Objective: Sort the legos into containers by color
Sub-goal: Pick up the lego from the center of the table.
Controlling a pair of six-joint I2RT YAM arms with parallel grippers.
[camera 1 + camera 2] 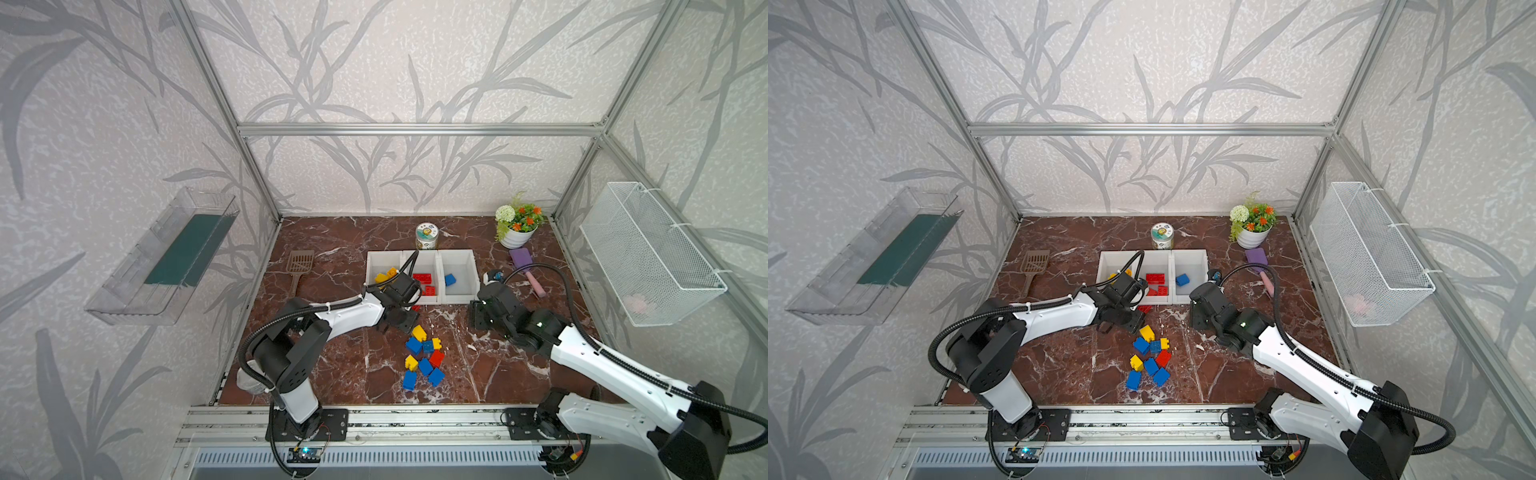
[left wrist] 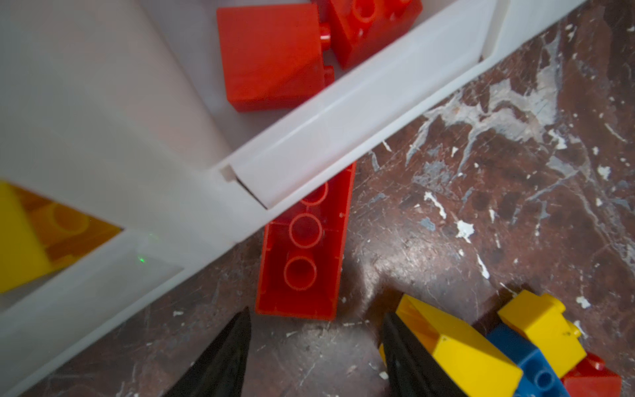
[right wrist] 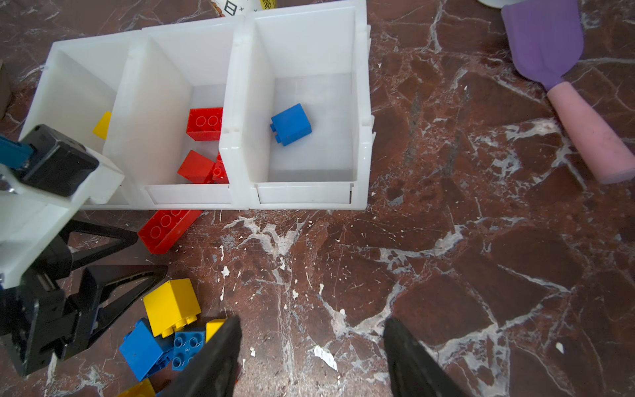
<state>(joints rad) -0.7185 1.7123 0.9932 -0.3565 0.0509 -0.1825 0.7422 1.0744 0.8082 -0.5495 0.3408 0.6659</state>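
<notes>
Right now the left gripper hangs low over the marble table, just in front of the three white bins. Its jaws are parted and there is nothing between them. A long red brick lies hollow side up on the table right ahead of its fingertips, with its far end tucked against the front wall of the middle bin. One black finger sits just beside a yellow brick at the near edge of the loose pile. I can't tell whether they touch.

The right gripper is spread too and carries nothing. It hovers over bare marble in front of the bin at the right end, off to the side of the pile.

The pile itself rests on the table nearer the arms' bases, mostly blue pieces with some yellow and one red.

In the bins, the left one holds yellow bricks, partly hidden by the arm. The middle one holds red bricks, and the right one holds a single blue brick.

A small jar stands just behind the bins, and a purple spatula with a pink handle lies off to their right.
</notes>
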